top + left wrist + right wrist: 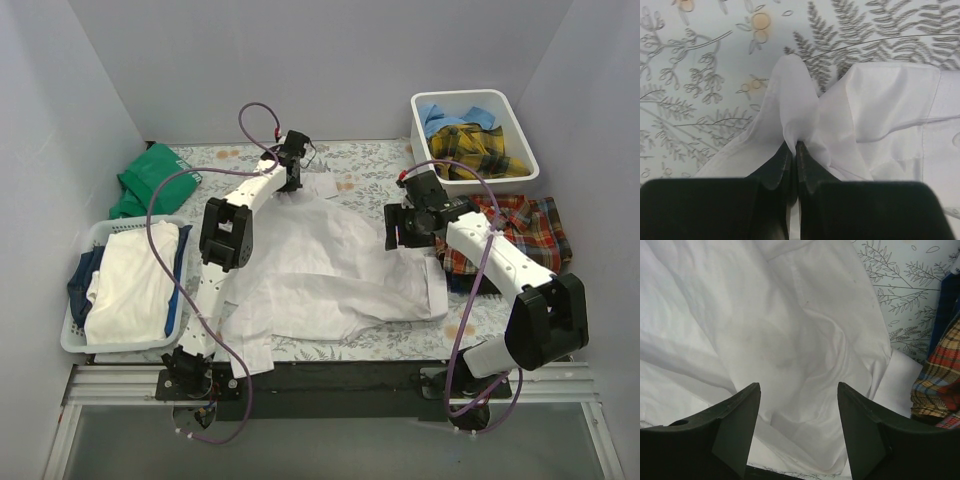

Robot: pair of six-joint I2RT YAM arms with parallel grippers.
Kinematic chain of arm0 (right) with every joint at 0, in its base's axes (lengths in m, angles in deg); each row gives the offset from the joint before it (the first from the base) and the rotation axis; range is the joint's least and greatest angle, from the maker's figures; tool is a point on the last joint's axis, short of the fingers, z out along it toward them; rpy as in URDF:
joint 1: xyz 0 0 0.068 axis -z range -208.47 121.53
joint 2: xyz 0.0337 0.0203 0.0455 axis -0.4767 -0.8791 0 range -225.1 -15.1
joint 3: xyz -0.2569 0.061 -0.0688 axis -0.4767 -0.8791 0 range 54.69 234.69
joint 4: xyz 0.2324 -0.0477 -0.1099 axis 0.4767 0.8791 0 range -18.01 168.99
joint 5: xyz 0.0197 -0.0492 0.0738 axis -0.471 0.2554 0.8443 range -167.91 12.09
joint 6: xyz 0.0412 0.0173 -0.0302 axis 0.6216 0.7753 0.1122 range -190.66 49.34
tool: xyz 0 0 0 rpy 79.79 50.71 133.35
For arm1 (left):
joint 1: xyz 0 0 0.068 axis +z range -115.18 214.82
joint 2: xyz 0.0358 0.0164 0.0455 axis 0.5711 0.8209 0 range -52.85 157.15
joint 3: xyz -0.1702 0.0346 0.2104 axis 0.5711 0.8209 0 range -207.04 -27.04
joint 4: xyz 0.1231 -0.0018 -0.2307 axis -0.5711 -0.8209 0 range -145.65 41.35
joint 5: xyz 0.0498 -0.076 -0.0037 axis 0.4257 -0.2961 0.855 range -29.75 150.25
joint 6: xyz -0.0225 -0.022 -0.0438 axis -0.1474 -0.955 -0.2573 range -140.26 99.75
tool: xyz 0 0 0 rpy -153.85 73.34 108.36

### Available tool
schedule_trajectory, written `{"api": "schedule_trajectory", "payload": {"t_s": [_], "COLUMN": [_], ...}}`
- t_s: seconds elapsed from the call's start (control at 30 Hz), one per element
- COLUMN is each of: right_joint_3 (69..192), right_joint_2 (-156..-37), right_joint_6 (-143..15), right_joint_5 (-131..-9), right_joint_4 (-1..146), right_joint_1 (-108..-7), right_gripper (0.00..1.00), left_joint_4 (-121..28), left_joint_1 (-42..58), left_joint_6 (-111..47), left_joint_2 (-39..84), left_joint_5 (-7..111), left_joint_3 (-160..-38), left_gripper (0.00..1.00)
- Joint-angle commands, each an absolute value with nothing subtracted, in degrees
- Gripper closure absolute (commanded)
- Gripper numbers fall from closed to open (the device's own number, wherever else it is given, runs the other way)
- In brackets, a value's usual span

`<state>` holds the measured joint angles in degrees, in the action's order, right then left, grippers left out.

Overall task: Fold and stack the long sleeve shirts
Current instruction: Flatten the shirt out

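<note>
Left claw: The left claw (794,146) is squeezing shut. It is pinching a small fold of the big plain white cloth shirt (890,100).
Pinched spot: The fold is standing up in a little peak at the far edge of the shirt, right above the flower-print table cover (700,75).
Which way the shirt is lying: From the left claw, the rest of the white shirt is spreading toward the robot and a bit to the right.
Long way of the shirt: In the top view it seems to be stretching longest from side to side across the table. It is crumpled, so this is hard to tell.
Right claw: The right claw (799,387) is hanging wide open over the right part of the white shirt. It is holding nothing. It is not touching the cloth.
Nearer arm: The left arm is holding the far edge. The right arm is sitting nearer the right edge, beside the red, orange and navy plaid cloth shirt (940,380).
Next move, my guess: The far edge is going to need pulling toward the robot, with the right claw grabbing the right side to help.
Other shirts: The yellow and dark plaid cloth shirt (478,150) and the light blue cloth shirt (438,118) are lying in the white plastic tub (521,128) at the far right.
</note>
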<state>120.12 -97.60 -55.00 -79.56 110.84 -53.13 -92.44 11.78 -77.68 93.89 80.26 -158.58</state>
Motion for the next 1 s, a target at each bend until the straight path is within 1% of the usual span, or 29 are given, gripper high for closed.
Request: {"api": "schedule_trajectory", "payload": {"t_s": [0.0,0.13,0.17,0.2,0.27,0.3,0.33,0.37,0.4,0.43,0.47,0.6,0.8,0.83,0.97], "right_joint_3": [122.8,125.2,126.0,127.4,133.1,135.4,137.6,142.8,145.5,147.6,150.2,152.4,149.5,149.1,148.5], "right_joint_2": [-97.7,-101.1,-102.4,-105.8,-110.2,-115.0,-117.5,-120.1,-124.8,-126.8,-128.1,-133.1,-134.7,-134.6,-135.9], "right_joint_6": [-54.5,-53.2,-53.1,-53.4,-55.8,-56.6,-57.4,-58.8,-59.8,-60.2,-60.6,-61.8,-64.1,-64.7,-64.8], "right_joint_5": [-82.2,-80.9,-80.6,-80.3,-78.9,-78.3,-76.1,-75.5,-74.7,-72.8,-72.3,-71.1,-72.5,-73.9,-79.6], "right_joint_4": [109.6,108.7,108.1,108.1,108.3,108.5,108.9,109.9,112.0,112.8,112.7,112.8,112.7,112.8,113.3], "right_joint_1": [-50.7,-47.5,-46.8,-46.5,-46.4,-46.3,-46.4,-46.5,-46.7,-46.7,-47.3,-48.5,-51.5,-52.1,-54.9], "right_gripper": [0.29,0.31,0.31,0.32,0.34,0.35,0.39,0.41,0.42,0.46,0.46,0.46,0.38,0.35,0.32], "left_joint_4": [-100.9,-97.9,-96.9,-96.0,-93.3,-92.6,-91.3,-90.7,-90.2,-90.3,-90.6,-91.1,-91.5,-91.7,-91.7], "left_joint_1": [15.0,17.4,17.5,17.5,17.3,17.3,17.3,17.4,17.3,17.3,17.3,17.3,17.4,17.3,17.3], "left_joint_6": [-77.2,-76.3,-75.7,-75.5,-74.8,-75.0,-75.1,-75.4,-75.6,-75.9,-76.3,-77.6,-78.0,-77.8,-77.7], "left_joint_2": [88.8,77.3,75.0,70.5,67.0,64.2,63.3,62.6,62.1,62.0,62.3,63.2,63.8,64.0,64.7], "left_joint_5": [87.9,85.1,84.7,81.8,78.8,76.7,76.0,75.3,74.9,74.1,73.8,72.9,73.4,73.4,73.3], "left_joint_3": [-153.4,-143.2,-137.1,-134.2,-128.1,-123.3,-120.8,-119.0,-116.5,-116.2,-116.1,-116.5,-116.9,-116.9,-117.6], "left_gripper": [1.0,1.0,1.0,1.0,1.0,1.0,1.0,1.0,1.0,1.0,1.0,1.0,1.0,1.0,1.0]}}
